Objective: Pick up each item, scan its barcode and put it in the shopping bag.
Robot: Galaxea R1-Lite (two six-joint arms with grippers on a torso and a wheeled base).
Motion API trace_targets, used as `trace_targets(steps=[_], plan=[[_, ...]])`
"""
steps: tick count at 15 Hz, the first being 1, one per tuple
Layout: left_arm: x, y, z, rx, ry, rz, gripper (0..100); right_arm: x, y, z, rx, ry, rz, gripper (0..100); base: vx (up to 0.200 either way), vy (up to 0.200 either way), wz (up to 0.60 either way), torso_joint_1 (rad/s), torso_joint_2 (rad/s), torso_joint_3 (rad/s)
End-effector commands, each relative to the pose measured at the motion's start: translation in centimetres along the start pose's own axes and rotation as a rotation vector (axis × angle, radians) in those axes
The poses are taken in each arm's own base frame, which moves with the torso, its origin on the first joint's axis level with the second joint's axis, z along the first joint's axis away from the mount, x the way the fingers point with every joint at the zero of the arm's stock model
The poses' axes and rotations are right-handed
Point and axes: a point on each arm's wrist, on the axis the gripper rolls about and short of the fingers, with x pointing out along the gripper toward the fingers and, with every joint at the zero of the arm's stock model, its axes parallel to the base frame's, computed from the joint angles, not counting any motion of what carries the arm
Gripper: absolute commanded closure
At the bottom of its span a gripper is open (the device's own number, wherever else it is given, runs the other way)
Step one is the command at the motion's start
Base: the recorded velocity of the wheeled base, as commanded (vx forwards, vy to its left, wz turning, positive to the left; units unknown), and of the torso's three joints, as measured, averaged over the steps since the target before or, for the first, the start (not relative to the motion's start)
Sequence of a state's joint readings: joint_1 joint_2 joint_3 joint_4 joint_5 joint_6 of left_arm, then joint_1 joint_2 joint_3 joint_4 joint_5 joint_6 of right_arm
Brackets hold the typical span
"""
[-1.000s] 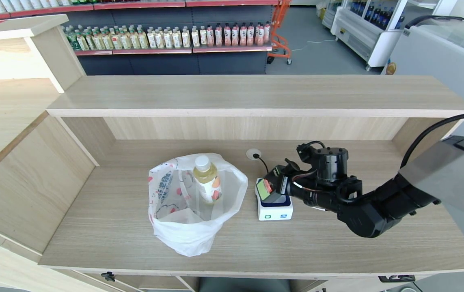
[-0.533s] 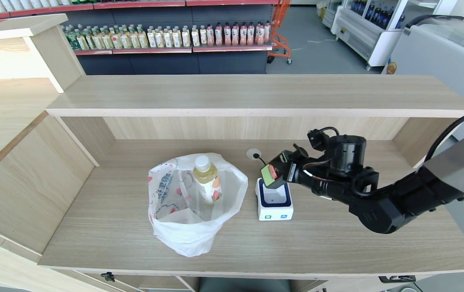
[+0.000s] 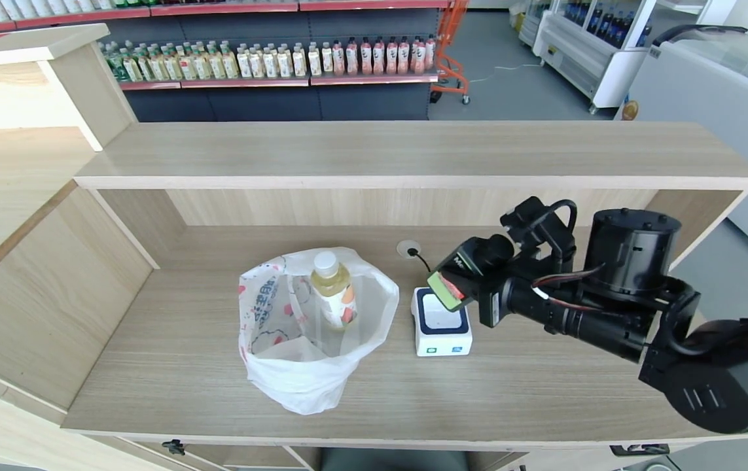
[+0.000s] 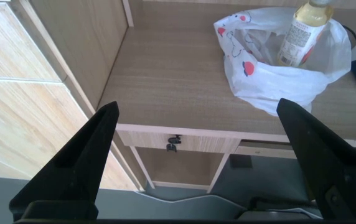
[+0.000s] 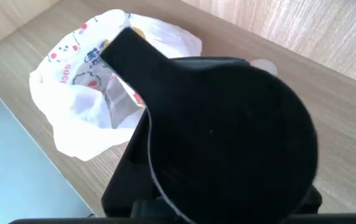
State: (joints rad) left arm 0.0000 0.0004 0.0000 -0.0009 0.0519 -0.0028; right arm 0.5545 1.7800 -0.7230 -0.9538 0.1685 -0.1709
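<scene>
The right gripper pinches a small green pack, just right of the shopping bag, over the white scanner. A bottle stands in the bag. The left gripper is wide open.

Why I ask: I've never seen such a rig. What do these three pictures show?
It is a two-armed robot at a shop counter. The wide picture comes from its head camera, the other two from cameras on its wrists. On the counter stand a bag with a bottle in it and a white scanner. The right gripper holds a small green packet close over the scanner. The left gripper, fingers apart, holds nothing and is raised higher than the counter top.
</scene>
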Motion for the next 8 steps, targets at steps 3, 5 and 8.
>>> trace_targets(steps=[3, 5, 8], plan=[[0.0, 0.0, 0.0, -0.002, -0.001, 0.0, 0, -0.7, 3.7, 1.2, -0.002, -0.037, 0.122, 100, 0.0, 0.2, 0.0, 0.007, 0.0, 0.004], [0.0, 0.0, 0.0, -0.002, -0.001, 0.0, 0, -0.1, 4.5, 0.5, 0.001, -0.013, 0.149, 100, 0.0, 0.1, 0.0, 0.004, 0.0, -0.001], [0.0, 0.0, 0.0, 0.001, 0.0, 0.0, 0, 1.4, 5.3, -0.4, 0.069, 0.01, 0.168, 100, 0.0, 0.0, 0.0, 0.0, 0.0, 0.0]])
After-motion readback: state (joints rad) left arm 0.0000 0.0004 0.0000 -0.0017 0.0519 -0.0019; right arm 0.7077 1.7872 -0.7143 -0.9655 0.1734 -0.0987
